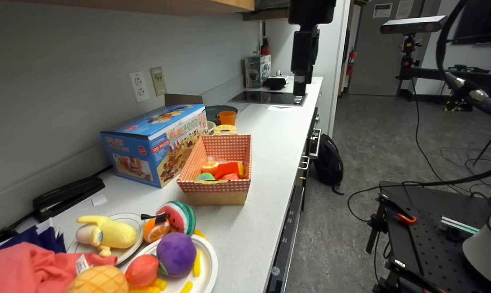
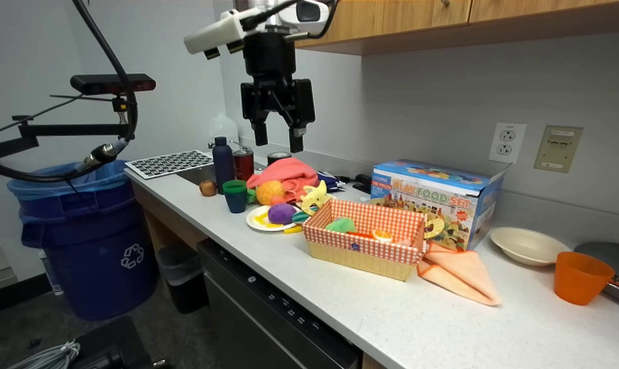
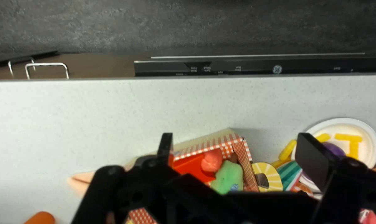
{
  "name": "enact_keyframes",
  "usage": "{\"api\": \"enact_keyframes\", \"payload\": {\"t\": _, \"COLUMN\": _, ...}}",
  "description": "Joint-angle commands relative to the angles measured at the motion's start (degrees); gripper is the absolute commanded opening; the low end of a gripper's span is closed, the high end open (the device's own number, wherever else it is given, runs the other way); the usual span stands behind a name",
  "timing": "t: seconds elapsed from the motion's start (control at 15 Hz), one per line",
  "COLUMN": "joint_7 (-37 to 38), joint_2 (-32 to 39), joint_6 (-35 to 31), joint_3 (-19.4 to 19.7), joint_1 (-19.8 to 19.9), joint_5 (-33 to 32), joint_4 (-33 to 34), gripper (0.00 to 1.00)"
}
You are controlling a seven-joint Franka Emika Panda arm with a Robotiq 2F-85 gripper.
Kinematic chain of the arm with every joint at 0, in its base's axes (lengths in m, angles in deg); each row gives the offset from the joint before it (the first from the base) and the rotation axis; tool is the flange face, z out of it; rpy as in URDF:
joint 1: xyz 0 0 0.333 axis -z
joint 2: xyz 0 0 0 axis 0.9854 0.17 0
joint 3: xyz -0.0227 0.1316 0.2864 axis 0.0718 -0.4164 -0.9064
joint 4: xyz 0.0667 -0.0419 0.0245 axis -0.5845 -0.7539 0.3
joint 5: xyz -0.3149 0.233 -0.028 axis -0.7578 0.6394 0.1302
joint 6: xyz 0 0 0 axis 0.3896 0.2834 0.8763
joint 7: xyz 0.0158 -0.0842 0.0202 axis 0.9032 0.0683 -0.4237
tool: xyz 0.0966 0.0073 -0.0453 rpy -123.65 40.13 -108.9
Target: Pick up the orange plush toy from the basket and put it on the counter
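Note:
A small orange plush toy with a slice face (image 1: pixel 210 167) lies in the basket; it also shows in an exterior view (image 2: pixel 382 235). In the wrist view it cannot be made out, with my gripper covering part of the basket. The basket has a red checked cloth rim (image 1: pixel 217 191) (image 2: pixel 360 259) (image 3: pixel 228 138) and stands on the white counter (image 1: pixel 269 171) (image 2: pixel 473 328) (image 3: pixel 175 105). It also holds a green plush (image 3: pixel 228 177), a coral plush (image 3: pixel 211 160) and a red piece (image 3: pixel 189 168). My gripper (image 2: pixel 278 141) (image 3: pixel 234 146) is open and empty, high above the counter.
A blue play food box (image 1: pixel 147 142) (image 2: pixel 427 200) stands behind the basket. A white plate (image 1: pixel 210 260) (image 2: pixel 253 220) with toys, a watermelon slice (image 1: pixel 184 215) and another orange toy (image 1: pixel 156 230) are beside it. An orange cup (image 2: pixel 581 277) and cloth (image 2: pixel 458 274) lie opposite. A cabinet (image 2: pixel 391 31) hangs above.

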Motion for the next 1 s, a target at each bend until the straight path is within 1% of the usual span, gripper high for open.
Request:
{"api": "enact_keyframes", "payload": {"t": 0.0, "joint_7": 1.33, "joint_2": 8.84, "joint_6": -5.82, "joint_3": -1.55, "joint_1": -1.14, "joint_5": -0.23, "joint_4": 6.24, "gripper": 1.0}}
{"api": "enact_keyframes", "payload": {"t": 0.27, "joint_7": 0.29, "joint_2": 17.01, "joint_6": -11.16, "joint_3": -1.51, "joint_1": -1.08, "joint_5": -0.34, "joint_4": 11.1, "gripper": 1.0}}
{"api": "enact_keyframes", "payload": {"t": 0.33, "joint_7": -0.2, "joint_2": 18.75, "joint_6": -11.55, "joint_3": -1.22, "joint_1": -0.97, "joint_5": -0.26, "joint_4": 12.1, "gripper": 1.0}}
{"api": "enact_keyframes", "payload": {"t": 0.4, "joint_7": -0.18, "joint_2": 20.07, "joint_6": -10.46, "joint_3": -1.1, "joint_1": -0.93, "joint_5": -0.4, "joint_4": 13.35, "gripper": 1.0}}
{"api": "enact_keyframes", "payload": {"t": 0.47, "joint_7": 0.66, "joint_2": 16.49, "joint_6": -11.24, "joint_3": -1.26, "joint_1": -1.24, "joint_5": -0.08, "joint_4": 9.42, "gripper": 1.0}}
{"api": "enact_keyframes", "payload": {"t": 0.67, "joint_7": 0.6, "joint_2": 19.73, "joint_6": -11.23, "joint_3": -0.96, "joint_1": -1.21, "joint_5": -0.05, "joint_4": 11.77, "gripper": 1.0}}
{"api": "enact_keyframes", "payload": {"t": 0.93, "joint_7": 0.6, "joint_2": 19.92, "joint_6": -11.22, "joint_3": -0.96, "joint_1": -1.21, "joint_5": -0.05, "joint_4": 12.3, "gripper": 1.0}}
